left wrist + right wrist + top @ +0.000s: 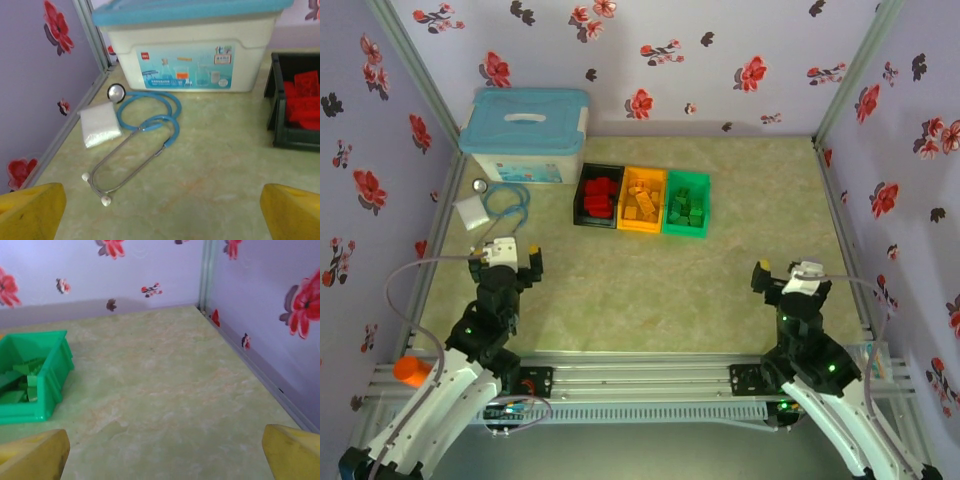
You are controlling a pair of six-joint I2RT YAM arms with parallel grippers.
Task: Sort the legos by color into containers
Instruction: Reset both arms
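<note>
Three containers stand side by side at the back centre: a black bin (582, 190) with red legos (600, 196), an orange-yellow bin (642, 172) with yellow-orange legos (642, 203), and a green bin (688, 176) with green legos (686, 208). My left gripper (505, 250) (162, 210) hovers open at the near left, nothing between its yellow fingertips (30, 210). The left wrist view catches the black bin (277, 130) and red legos (302, 100) at its right edge. My right gripper (790, 268) (165, 452) is open and empty at the near right, with the green bin (47, 375) far to its left.
A large white box with a light-blue lid (525, 135) stands at the back left. A blue stethoscope (505, 205) (150, 117) and a white packet (473, 211) (100, 125) lie in front of it. An orange cylinder (412, 372) sits beside the left arm. Flowered walls enclose three sides.
</note>
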